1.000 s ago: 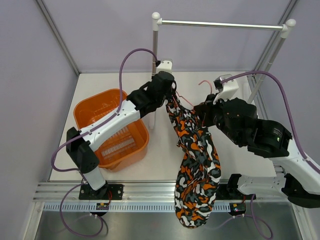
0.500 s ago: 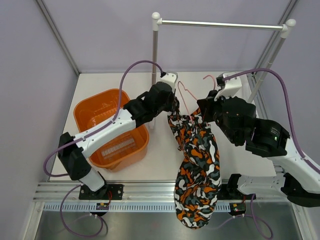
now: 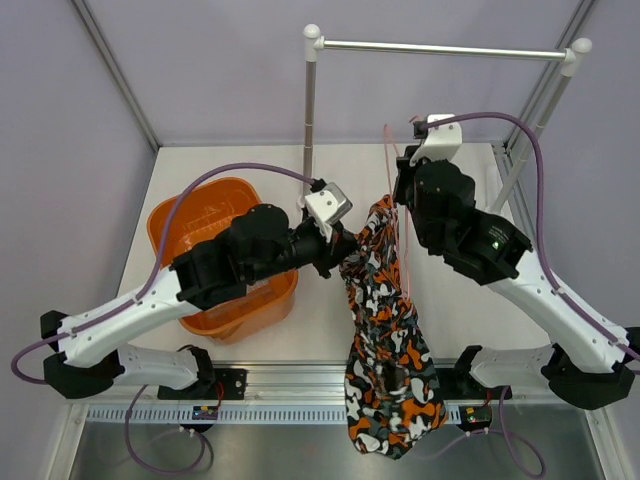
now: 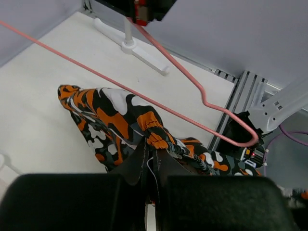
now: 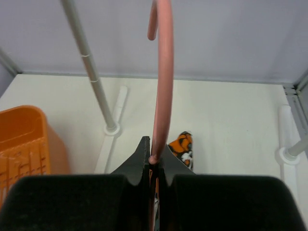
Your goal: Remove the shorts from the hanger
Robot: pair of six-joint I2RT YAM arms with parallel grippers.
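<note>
Now: both arms hold the load up between them; the step is pulling the shorts [image 3: 385,340] clear of the hanger [image 4: 159,103].
Left gripper [image 4: 151,155]: pinched shut on a fold of the shorts at their upper edge.
Right gripper [image 5: 154,156]: clamped on the hanger's wire below the hook.
Shorts: hanging beside the wire, their end past the table's near edge; whether the wire runs through the cloth is unclear.
How: draw the cloth left and up, away from the right gripper, which should hold the hanger steady.
Risk: fabric may snag on the wire's bend.
Around: basket [image 3: 190,215] under the left arm; rail [image 3: 440,48] behind, its post [image 3: 310,110] near the left wrist.
</note>
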